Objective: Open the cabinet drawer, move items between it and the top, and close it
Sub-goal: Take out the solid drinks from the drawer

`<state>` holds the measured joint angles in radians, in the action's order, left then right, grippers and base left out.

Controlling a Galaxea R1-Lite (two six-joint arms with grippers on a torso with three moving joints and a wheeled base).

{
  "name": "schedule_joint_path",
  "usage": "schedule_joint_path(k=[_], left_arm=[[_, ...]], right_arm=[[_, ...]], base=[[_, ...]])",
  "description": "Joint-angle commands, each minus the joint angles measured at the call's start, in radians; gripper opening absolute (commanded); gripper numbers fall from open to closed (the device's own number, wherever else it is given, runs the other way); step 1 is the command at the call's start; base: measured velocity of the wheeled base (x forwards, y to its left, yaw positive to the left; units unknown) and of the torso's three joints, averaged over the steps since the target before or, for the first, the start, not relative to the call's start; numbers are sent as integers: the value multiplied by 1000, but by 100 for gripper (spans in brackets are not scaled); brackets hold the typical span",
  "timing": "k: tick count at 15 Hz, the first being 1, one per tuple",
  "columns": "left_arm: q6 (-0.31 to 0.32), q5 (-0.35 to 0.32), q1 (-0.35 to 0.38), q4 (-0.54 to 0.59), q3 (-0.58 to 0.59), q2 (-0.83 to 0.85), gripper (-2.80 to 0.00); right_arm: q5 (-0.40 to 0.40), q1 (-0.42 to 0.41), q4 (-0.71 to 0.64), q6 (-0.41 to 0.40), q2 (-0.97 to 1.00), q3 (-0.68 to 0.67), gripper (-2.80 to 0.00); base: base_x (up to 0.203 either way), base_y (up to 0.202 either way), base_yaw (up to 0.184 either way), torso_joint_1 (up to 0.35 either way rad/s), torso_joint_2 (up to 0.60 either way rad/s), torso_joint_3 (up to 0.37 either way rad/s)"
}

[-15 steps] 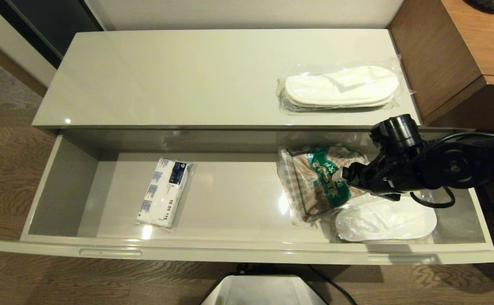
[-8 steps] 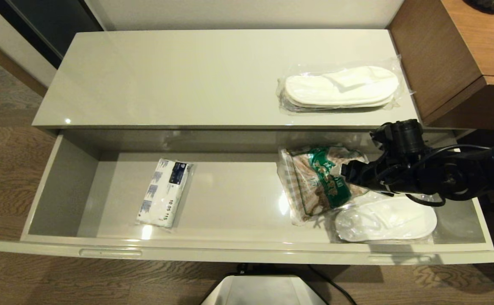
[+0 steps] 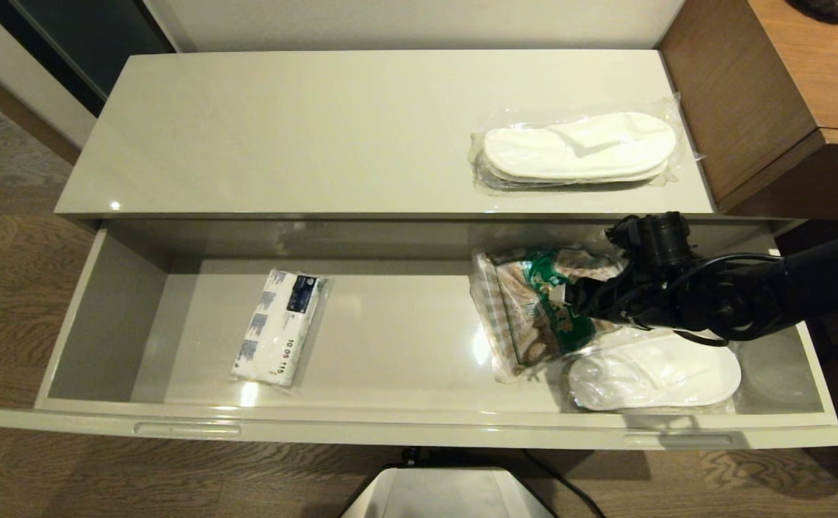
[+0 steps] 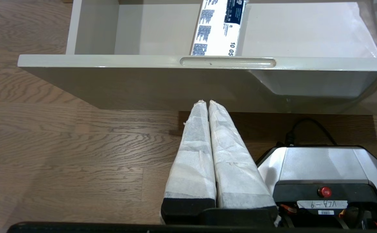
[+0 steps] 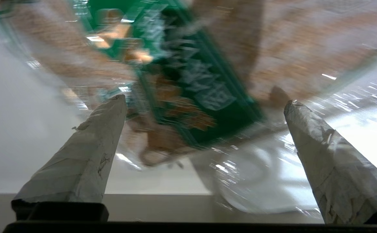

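Observation:
The wide cream-grey drawer [image 3: 404,426] is pulled out. At its right end lie the crinkly packet [image 3: 534,316] with brown pattern and green label and, partly under it, bagged white slippers [image 3: 659,378]. Another bagged pair of slippers [image 3: 577,151] rests on the glossy top [image 3: 303,129]. My right gripper [image 3: 570,296] hangs open over the packet's right side inside the drawer; in the right wrist view the packet [image 5: 188,81] fills the space ahead of the spread fingertips [image 5: 114,106]. My left gripper [image 4: 207,103] is shut, parked low before the drawer front [image 4: 143,81].
A white tissue pack with a dark blue label [image 3: 278,325] lies in the drawer's left half. A brown wood-grain desk [image 3: 785,93] stands against the cabinet's right end. The robot base [image 3: 447,493] sits below the drawer front, on the wood floor.
My right arm has moved left and dropped lower into the drawer, bringing its open gripper over the packet. The items and the left arm have not moved.

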<state>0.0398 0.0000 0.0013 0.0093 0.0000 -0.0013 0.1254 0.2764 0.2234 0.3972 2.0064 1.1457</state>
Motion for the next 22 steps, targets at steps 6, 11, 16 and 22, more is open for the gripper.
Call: schedule_joint_path(k=[6,11,16,22], left_arm=[[0,0,2,0,0,1,-280],[0,0,0,0,0,1,-280],[0,0,0,0,0,1,-280],[0,0,1,0,0,1,-280]], right_arm=[[229,63,360,-186,131,-35,0],[214,131,405,-227,144,-89,0],[224,154,414,-204,167,-75,0],[221,216,456,-266,71,-147,0]], base=[[0,0,0,0,0,0],[0,0,0,0,0,0],[0,0,0,0,0,0],[0,0,0,0,0,0]])
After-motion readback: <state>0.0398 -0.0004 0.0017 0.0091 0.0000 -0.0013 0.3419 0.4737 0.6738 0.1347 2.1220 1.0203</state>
